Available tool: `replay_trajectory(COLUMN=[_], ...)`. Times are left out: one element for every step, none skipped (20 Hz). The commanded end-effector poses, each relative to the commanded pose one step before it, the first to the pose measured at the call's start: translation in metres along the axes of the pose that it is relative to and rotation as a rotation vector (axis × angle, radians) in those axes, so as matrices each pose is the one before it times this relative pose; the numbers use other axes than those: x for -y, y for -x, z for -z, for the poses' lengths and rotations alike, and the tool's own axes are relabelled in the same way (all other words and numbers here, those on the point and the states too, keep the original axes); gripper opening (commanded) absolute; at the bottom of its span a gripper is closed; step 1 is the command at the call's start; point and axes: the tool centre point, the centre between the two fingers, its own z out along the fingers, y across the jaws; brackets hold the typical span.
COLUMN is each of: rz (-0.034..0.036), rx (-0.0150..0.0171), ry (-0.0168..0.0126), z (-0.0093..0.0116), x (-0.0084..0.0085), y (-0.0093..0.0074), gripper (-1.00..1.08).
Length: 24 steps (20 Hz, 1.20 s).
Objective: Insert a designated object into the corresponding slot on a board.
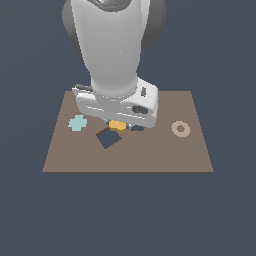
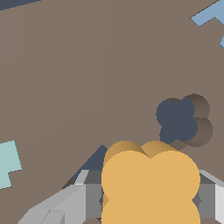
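The orange lobed block (image 2: 151,183) is held between my gripper's (image 2: 151,199) grey fingers (image 2: 72,201), which are shut on it. In the exterior view the block (image 1: 117,125) shows just under the white hand, a little above the brown board (image 1: 150,155). The four-lobed slot (image 2: 179,120) lies close beside the block and is open; in the exterior view the slot (image 1: 136,128) sits just to the block's right, partly hidden by the hand. The block is beside the slot, not over it.
A dark tilted-square cutout (image 1: 108,137) lies on the exterior view's left of the block, also seen under the fingers (image 2: 94,162). A pale teal cross piece (image 1: 77,122) lies toward the board's left, a tan ring (image 1: 180,128) toward its right. A blue shape (image 2: 210,15) lies farther off.
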Motion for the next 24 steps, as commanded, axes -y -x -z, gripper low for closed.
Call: replay_trajectory(rz=[0.02638,0.00658,0.00507,0.00338,0.00152,-0.00078,-0.00336,-0.00228,0.00000,0.00214,0.00480,0.00729,0.00982,0.01239,0.01495,0.01740,0.01744,0.01542,0.01328,0.01098,0.00860,0.00620,0.00379,0.00132], rx=[0.00152,0.00018,0.00013,0.00013,0.00025,0.00056,0.00121,0.00068,0.00000,-0.00079,-0.00152,-0.00225,-0.00299,-0.00374,-0.00447,-0.00518,-0.00516,-0.00455,-0.00391,-0.00323,-0.00253,-0.00182,-0.00111,-0.00039], ry=[-0.00021,-0.00002,-0.00002,-0.00002,-0.00006,-0.00016,-0.00034,-0.00019,0.00000,0.00022,0.00043,0.00064,0.00085,0.00106,0.00127,0.00147,0.00147,0.00130,0.00112,0.00092,0.00072,0.00052,0.00032,0.00011], z=[0.00067,0.00006,0.00004,0.00005,0.00014,0.00033,0.00072,0.00041,0.00000,-0.00047,-0.00090,-0.00134,-0.00178,-0.00222,-0.00266,-0.00308,-0.00307,-0.00271,-0.00233,-0.00192,-0.00151,-0.00109,-0.00066,-0.00023], x=[-0.00135,-0.00042,-0.00036,-0.00018,0.00009,0.00063,0.00148,0.00087,-0.00009,-0.00087,-0.00193,-0.00286,-0.00381,-0.00477,-0.00572,-0.00663,-0.00662,-0.00584,-0.00503,-0.00416,-0.00325,-0.00235,-0.00144,-0.00051], y=[0.00071,0.00008,0.00005,0.00007,0.00017,0.00045,0.00084,0.00051,-0.00003,-0.00055,-0.00112,-0.00167,-0.00221,-0.00275,-0.00327,-0.00376,-0.00371,-0.00323,-0.00274,-0.00224,-0.00174,-0.00124,-0.00075,-0.00025], gripper=[-1.00,-1.00,-1.00,-1.00,-1.00,-1.00,-1.00,-1.00,-1.00,-1.00,-1.00,-1.00,-1.00,-1.00,-1.00,-1.00,-1.00,-1.00,-1.00,-1.00,-1.00,-1.00,-1.00,-1.00])
